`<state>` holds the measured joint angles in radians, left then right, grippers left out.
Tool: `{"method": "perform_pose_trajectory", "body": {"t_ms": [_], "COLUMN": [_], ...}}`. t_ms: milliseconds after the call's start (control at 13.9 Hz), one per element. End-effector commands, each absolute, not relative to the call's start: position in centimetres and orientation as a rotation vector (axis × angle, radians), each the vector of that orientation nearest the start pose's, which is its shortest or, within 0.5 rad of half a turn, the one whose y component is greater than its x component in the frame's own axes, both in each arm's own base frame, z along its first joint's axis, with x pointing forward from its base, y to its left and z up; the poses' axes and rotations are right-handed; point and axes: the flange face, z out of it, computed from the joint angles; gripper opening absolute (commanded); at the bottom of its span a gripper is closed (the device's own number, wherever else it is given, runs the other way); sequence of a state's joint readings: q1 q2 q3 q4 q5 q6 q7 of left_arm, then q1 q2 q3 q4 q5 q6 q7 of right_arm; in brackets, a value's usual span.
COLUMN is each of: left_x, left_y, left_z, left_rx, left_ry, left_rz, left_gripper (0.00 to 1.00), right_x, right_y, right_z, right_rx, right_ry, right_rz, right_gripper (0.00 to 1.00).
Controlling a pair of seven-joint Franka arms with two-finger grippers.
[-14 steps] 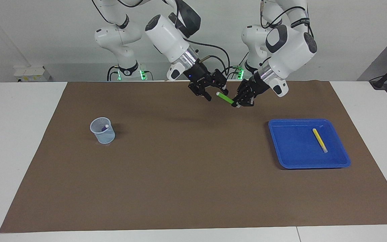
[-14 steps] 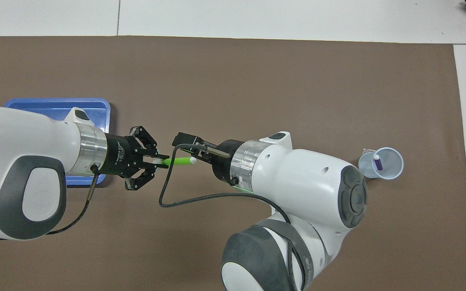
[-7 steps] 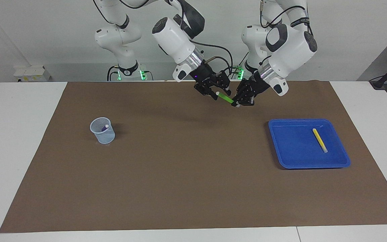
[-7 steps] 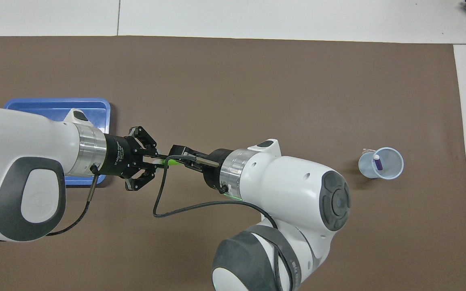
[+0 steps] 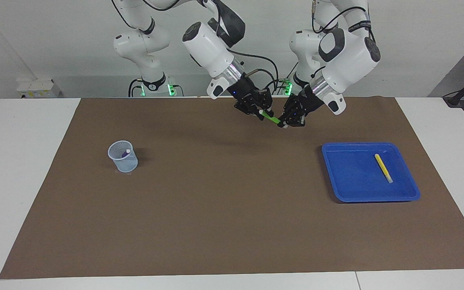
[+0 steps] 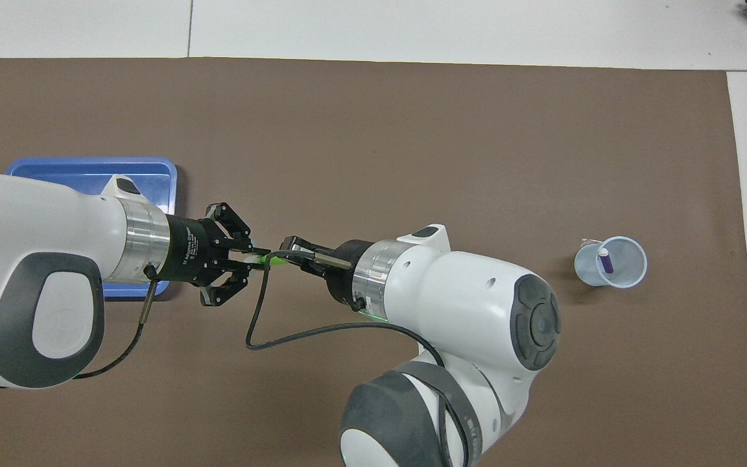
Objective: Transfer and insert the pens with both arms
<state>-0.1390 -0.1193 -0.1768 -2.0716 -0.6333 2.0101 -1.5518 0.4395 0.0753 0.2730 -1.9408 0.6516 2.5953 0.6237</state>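
Note:
Over the brown mat near the robots' edge, the green pen (image 5: 271, 118) (image 6: 264, 258) hangs slanted between both grippers. My left gripper (image 5: 284, 123) (image 6: 251, 258) is shut on its lower end. My right gripper (image 5: 262, 113) (image 6: 286, 250) is closing on the upper, pale-tipped end. The yellow pen (image 5: 383, 168) lies in the blue tray (image 5: 349, 189) toward the left arm's end. The purple pen (image 5: 126, 152) (image 6: 604, 261) stands in the pale blue cup (image 5: 123, 161) (image 6: 626, 275) toward the right arm's end.
A brown mat (image 5: 224, 209) covers most of the white table. In the overhead view the left arm hides most of the blue tray (image 6: 88, 170). Black cables loop from both wrists.
My right gripper moved in toward the left one and partly closed its fingers around the green pen's free end. The left gripper kept its hold and barely moved.

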Motion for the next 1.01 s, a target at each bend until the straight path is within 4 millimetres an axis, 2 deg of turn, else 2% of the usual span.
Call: {"method": "perform_pose_trajectory", "body": {"t_ms": [0,72,359,719,935], "left_x": [48.3,48.3,48.32,48.27,48.18], "left_y": [-20.0,-20.01,-20.03,-20.04,-20.03], "left_z": [49.96,49.96,49.99,50.06,50.28], "left_rx": [-2.503,-2.503,-2.488,-2.487,-2.504], "left_ry": [-2.382,-2.382,-2.399,-2.399,-2.39], "left_rz": [0.738,0.738,0.75,0.751,0.746], "left_gripper": [0.0,0.0,0.0,0.0,0.0], "right_x": [47.47,47.47,47.62,47.84,48.01], "right_y": [39.11,39.11,38.97,38.78,38.67], "right_z": [50.49,50.49,50.41,50.4,50.45], "right_rx": [-2.348,-2.348,-2.347,-2.346,-2.345], "right_ry": [0.46,0.46,0.465,0.473,0.475], "right_rz": [-0.137,-0.137,-0.138,-0.14,-0.14], "right_gripper": [0.45,0.44,0.28,0.0,0.0]}}
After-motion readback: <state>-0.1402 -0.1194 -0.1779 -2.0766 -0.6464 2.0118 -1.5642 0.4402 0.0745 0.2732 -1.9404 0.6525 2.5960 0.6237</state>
